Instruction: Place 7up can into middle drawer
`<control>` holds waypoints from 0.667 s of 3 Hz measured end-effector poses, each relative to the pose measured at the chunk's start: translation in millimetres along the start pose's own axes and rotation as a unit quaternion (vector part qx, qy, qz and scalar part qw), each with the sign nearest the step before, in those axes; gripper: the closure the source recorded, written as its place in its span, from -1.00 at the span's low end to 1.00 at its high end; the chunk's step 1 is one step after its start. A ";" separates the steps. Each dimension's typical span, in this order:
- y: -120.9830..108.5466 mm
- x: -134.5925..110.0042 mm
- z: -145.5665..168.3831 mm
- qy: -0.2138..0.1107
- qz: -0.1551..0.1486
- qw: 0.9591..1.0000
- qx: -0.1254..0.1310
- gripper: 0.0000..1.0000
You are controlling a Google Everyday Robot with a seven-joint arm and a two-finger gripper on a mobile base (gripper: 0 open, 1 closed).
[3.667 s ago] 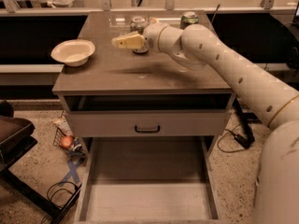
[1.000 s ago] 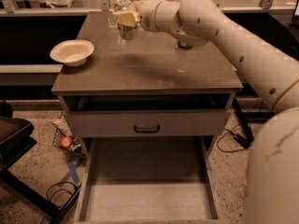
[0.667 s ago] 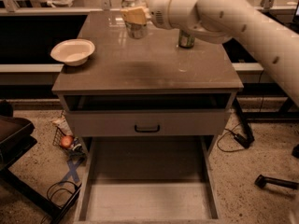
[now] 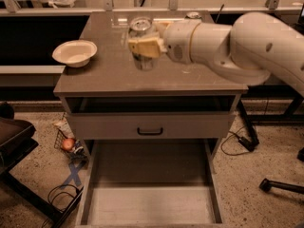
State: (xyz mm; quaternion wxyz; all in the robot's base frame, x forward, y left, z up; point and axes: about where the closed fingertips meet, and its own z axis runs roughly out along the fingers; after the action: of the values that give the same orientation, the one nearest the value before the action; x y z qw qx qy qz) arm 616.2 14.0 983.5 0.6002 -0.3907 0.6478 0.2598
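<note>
My gripper (image 4: 145, 47) is shut on the 7up can (image 4: 140, 27), a small pale can with a silver top. It holds the can upright above the middle of the brown tabletop (image 4: 109, 72). The beige fingers (image 4: 148, 46) wrap the can's body and hide its markings. The white arm reaches in from the right. The middle drawer (image 4: 149, 205) is pulled out at the bottom of the view, below and in front of the can. Its grey floor is bare.
A white bowl (image 4: 74, 52) sits on the table's left side. The top of a second can (image 4: 193, 15) shows behind the arm at the back. A shut drawer front with a dark handle (image 4: 150, 131) lies above the open drawer. A wire basket (image 4: 69, 145) stands on the floor at left.
The arm has gripped the can at the back of the table, lifted it and carried it toward the front. The bowl and drawers have not moved.
</note>
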 end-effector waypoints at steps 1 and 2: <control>51.6 42.7 -16.7 -0.005 0.033 0.999 -0.010 1.00; 116.0 92.7 -31.7 -0.010 0.069 0.997 -0.035 1.00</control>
State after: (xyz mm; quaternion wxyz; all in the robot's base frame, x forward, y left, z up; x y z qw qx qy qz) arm 505.5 35.4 881.8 0.5736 -0.3628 0.6575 0.3271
